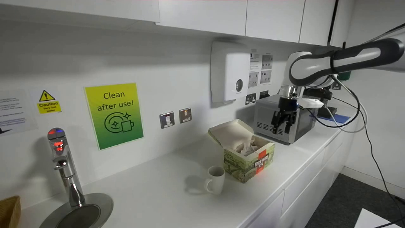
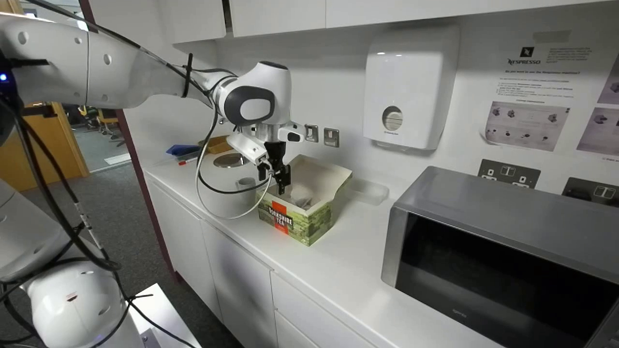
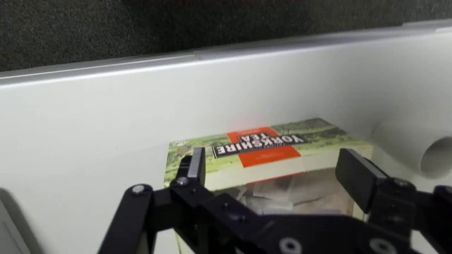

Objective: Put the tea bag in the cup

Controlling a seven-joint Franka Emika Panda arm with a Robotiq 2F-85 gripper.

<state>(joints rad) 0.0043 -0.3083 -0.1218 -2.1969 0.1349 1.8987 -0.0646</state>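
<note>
Judge the step in hand as fetching a tea bag (image 3: pixel 270 203), with nothing grasped yet. See the end effector (image 3: pixel 273 162) spread wide, pinching nothing, hanging higher than the open box (image 1: pixel 237 169) and apart from it. Look inside that box for the pale bags, lying loosely jumbled, too blurred to single out one for certain. In an exterior view, find the cup (image 1: pixel 216 182) just left of the box, upright on the white surface (image 1: pixel 152 202), handle to the left; whether touching the box or not, impossible to say.

To pick well, first centre over the opening, then come straight down, keeping both fingers (image 3: pixel 356 178) clear of the rim and of the raised lid (image 1: pixel 232 134) on the far side. Aim for a bag lying high and a little free of its neighbours. Narrow the gap partway beforehand to avoid scooping several, and squeeze gently on loose paper. Lift straight up, pause, and check for a single bag; drop any extra back inside the box. Then carry left, high enough to pass the cup's rim, and release low over its mouth. Beware of bumping the cup when swinging across, with so little room beside the box.
</note>
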